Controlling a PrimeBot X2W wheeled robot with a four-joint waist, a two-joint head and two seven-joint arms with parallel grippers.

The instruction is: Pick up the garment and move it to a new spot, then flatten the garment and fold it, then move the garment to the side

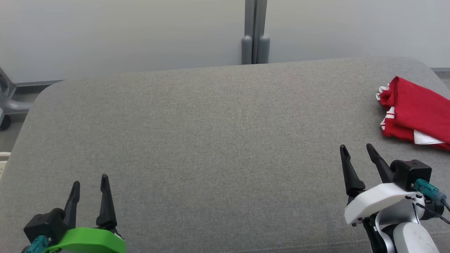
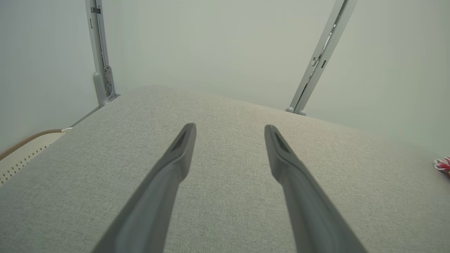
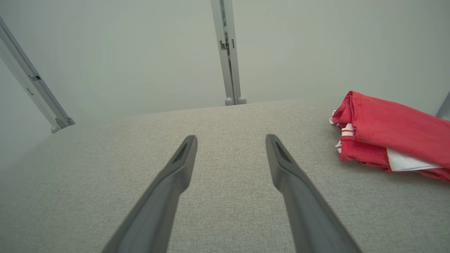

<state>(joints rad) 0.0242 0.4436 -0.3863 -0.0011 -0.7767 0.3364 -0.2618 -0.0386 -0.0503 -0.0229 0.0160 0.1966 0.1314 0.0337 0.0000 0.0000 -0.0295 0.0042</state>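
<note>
While the grey fabric-covered bench [image 1: 211,133] takes up most of the head view, pale wall panels [image 1: 123,35] joined by a grey post [image 1: 255,45] stand behind its far edge. A red garment [image 1: 416,109] with white trim lies in a folded-over bundle at the bench's far right, close to the edge. The right hand [image 1: 356,146] hovers near it, nearer the robot, fingers spread and empty. The left hand [image 1: 90,179] sits well apart at the lower left, likewise released, holding nothing.
</note>
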